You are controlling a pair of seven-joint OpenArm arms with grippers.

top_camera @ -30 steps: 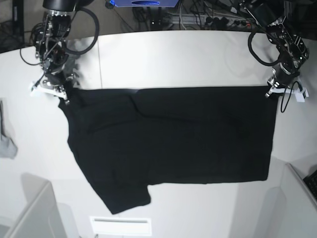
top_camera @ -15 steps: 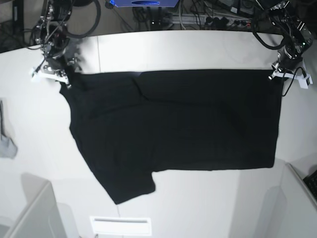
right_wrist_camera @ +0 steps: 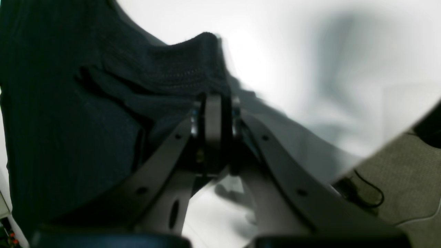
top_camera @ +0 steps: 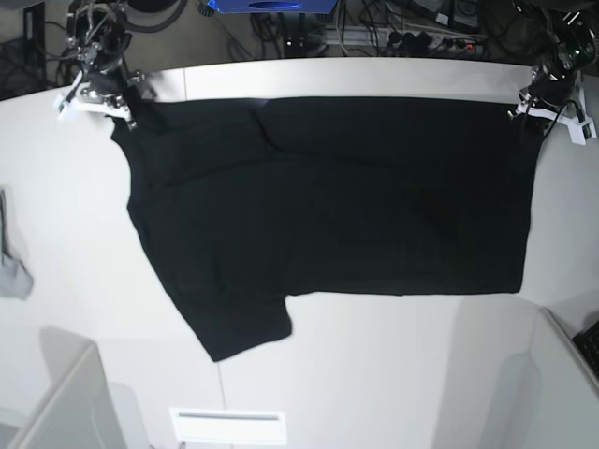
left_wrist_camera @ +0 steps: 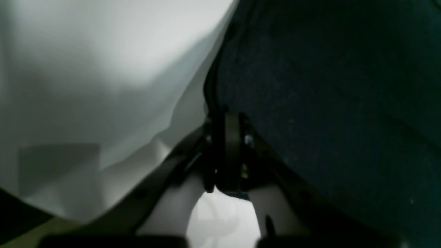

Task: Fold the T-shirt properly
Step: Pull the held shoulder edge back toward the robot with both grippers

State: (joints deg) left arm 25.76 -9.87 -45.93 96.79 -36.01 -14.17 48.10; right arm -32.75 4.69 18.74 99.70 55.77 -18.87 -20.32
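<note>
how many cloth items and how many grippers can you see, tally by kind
black T-shirt: 1
small grey cloth at the table's edge: 1
grippers: 2, the left gripper and the right gripper, each shut on a top corner of the T-shirt
total: 4

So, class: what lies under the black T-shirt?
Under the T-shirt the white table shows around its edges; whatever the cloth covers is hidden. The left gripper and right gripper pinch its top corners.
</note>
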